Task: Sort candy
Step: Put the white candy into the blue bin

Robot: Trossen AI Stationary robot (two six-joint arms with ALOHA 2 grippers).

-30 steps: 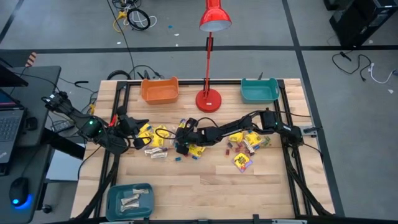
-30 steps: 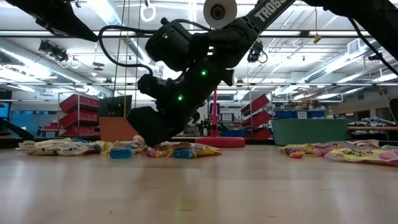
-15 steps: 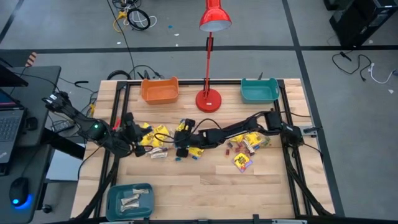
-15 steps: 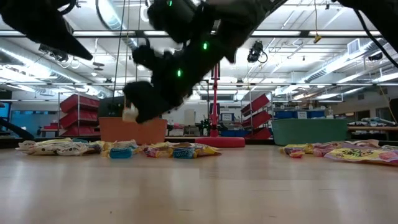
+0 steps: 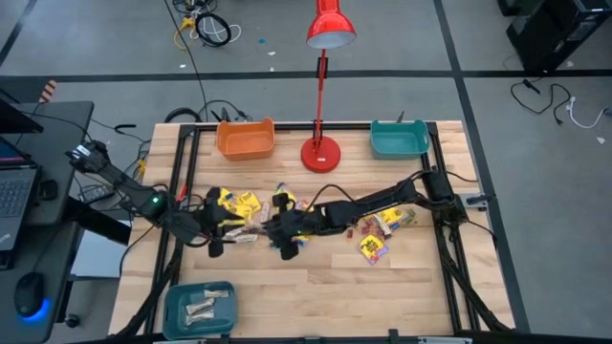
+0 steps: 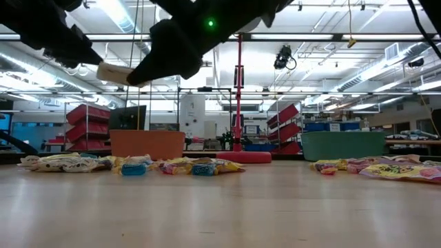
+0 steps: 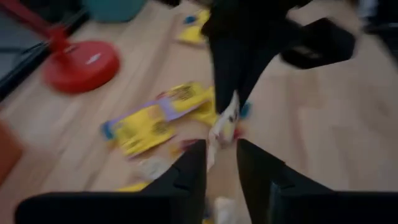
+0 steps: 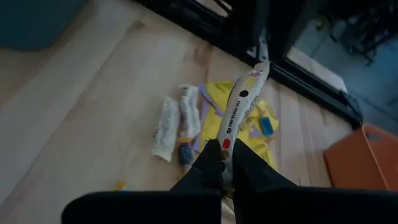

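The candy lies in loose heaps across the middle of the table: yellow packets [image 5: 234, 203] on the left and more [image 5: 375, 248] on the right. My right gripper [image 8: 224, 165] reaches across to the left heap and is shut on a pale beige bar with coloured dots [image 8: 244, 102], high above the wood [image 6: 114, 72]. My left gripper [image 7: 221, 168] faces it from the table's left, open. The bar's free end [image 7: 217, 134] shows just ahead of the gap; whether it touches a finger I cannot tell. My right gripper pinches one end of the pale bar [image 8: 225, 148] between its two fingers. The bar sticks out forward past the fingertips, along their line, toward my left gripper. It is lifted clear of the table and lies close to level [image 6: 114, 72].
An orange bin [image 5: 246, 139] and a teal bin [image 5: 399, 139] stand at the far edge, with a red lamp's base [image 5: 320, 153] between them. A teal tray [image 5: 180, 315] at the near left corner holds pale bars [image 5: 203, 306]. The near middle of the table is bare wood.
My right gripper has gone up from the left candy heap with a pale bar between its fingers, rolling its wrist, and has drifted toward the near edge. The bar is now lifted clear. My left gripper has come down and toward the near edge, closer to the bar.
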